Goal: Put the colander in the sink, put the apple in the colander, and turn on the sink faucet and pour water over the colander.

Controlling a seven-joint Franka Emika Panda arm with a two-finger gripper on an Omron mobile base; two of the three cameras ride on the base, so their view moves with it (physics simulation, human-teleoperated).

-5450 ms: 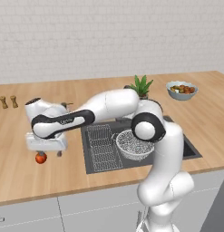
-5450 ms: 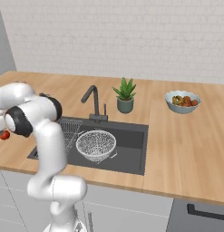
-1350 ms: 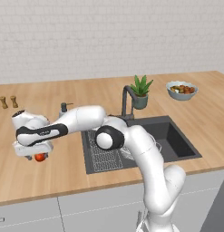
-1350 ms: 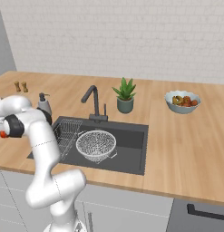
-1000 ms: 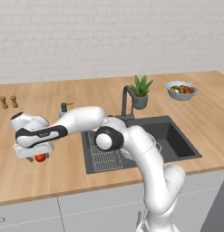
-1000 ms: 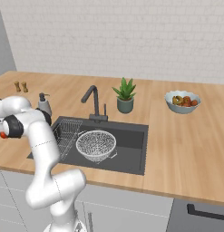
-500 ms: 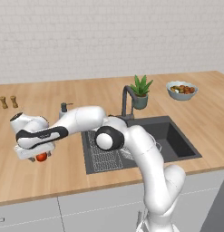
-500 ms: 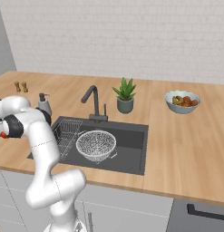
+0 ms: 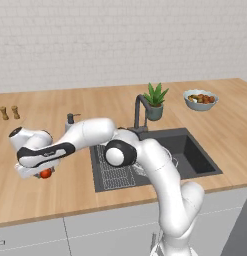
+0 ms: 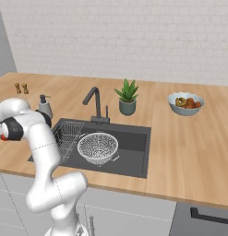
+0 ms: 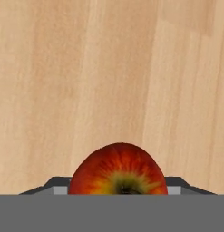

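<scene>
My pincer (image 9: 42, 173) hangs low over the wooden counter (image 9: 55, 195) at the far left of the kitchen, the apple (image 11: 118, 170) sitting right between its jaws. From the hand camera the red fruit sits at the bottom centre, stem dimple facing me, with the jaw bodies showing as grey wedges on either side of it. Whether the pads are already pressing the skin or standing just off it I cannot tell; the apple appears to rest on the counter, not lifted.

Outward from there, my arm reaches from the base across the left edge of the sink (image 10: 134, 156), past the soap dispenser (image 10: 44, 106). In the right base view the colander (image 10: 98, 147) sits inside the basin, upright, just beside the wire rack (image 10: 67, 136). The sink faucet (image 10: 94, 103) stands behind the basin with its spout over it; no water is visible. A potted plant (image 10: 127, 99) and a bowl of mixed fruit (image 10: 185, 103) stand further right on the counter.

My reading: the first step is done, since the colander is in the sink. The apple is at the point of being grasped and has yet to travel to the colander. The faucet remains for last.
</scene>
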